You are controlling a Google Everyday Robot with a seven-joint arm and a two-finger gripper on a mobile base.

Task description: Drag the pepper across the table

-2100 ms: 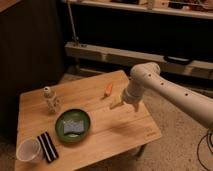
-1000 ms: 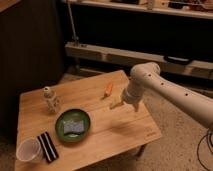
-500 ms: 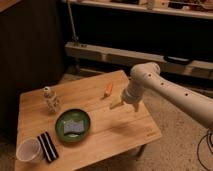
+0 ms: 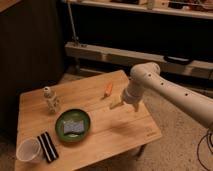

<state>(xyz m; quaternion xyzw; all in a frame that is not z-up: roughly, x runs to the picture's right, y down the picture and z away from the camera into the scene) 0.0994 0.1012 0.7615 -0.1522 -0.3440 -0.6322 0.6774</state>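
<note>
On the table [image 4: 116, 127], green plate [image 4: 59, 131] holding sponge [image 4: 73, 127], claw [image 4: 117, 104] open, empty, near pepper [image 4: 108, 89].

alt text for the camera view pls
The open gripper of a white robot arm hangs over the low light wooden plank table, near the small orange tapered pepper. Also there: a round green plate and a white speckled bottle.

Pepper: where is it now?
Camera view: the pepper lies near the far edge of the table, right of centre, just beyond the gripper, which hangs over the right half.
</note>
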